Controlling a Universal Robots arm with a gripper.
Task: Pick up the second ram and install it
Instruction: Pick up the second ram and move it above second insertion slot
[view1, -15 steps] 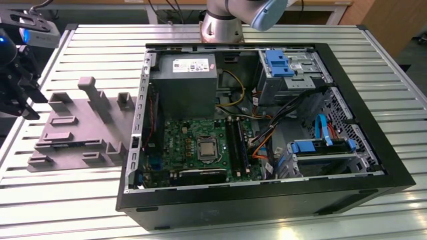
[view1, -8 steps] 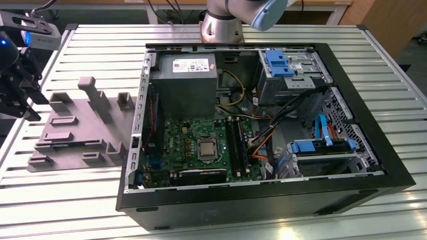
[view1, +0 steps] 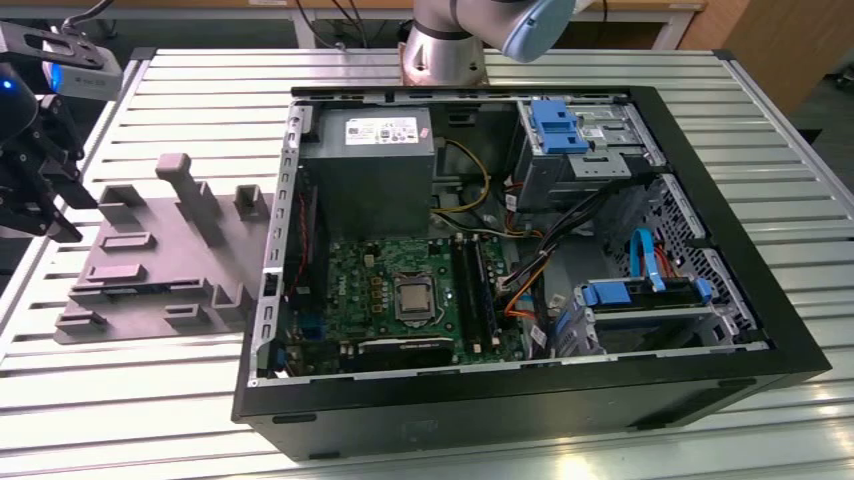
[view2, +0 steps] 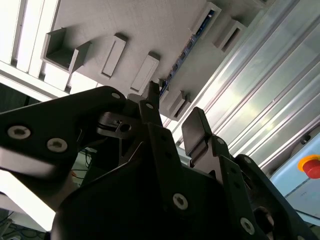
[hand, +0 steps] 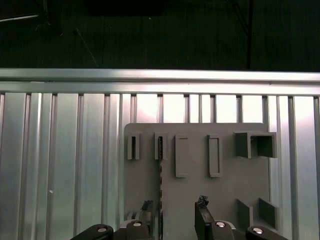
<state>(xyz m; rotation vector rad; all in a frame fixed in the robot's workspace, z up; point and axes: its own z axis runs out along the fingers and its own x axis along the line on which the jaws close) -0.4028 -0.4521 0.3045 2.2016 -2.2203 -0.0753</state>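
First wrist view: gripper (hand: 174, 209) spread, ram (hand: 161, 185) edge-up in its holder (hand: 225, 195); probably light, stiff, fragile, so pinch the flat faces.

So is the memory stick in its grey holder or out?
In. The memory stick stands on edge in the holder; the open gripper is clear of it.

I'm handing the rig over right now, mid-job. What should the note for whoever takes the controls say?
Gripper: open, empty, above the grey holder.
Memory stick: on edge in the holder, in line with the gap between the fingers, not gripped.
Done: nothing visible for this stick.
Left: pickup and install into the motherboard slots inside the open computer case.
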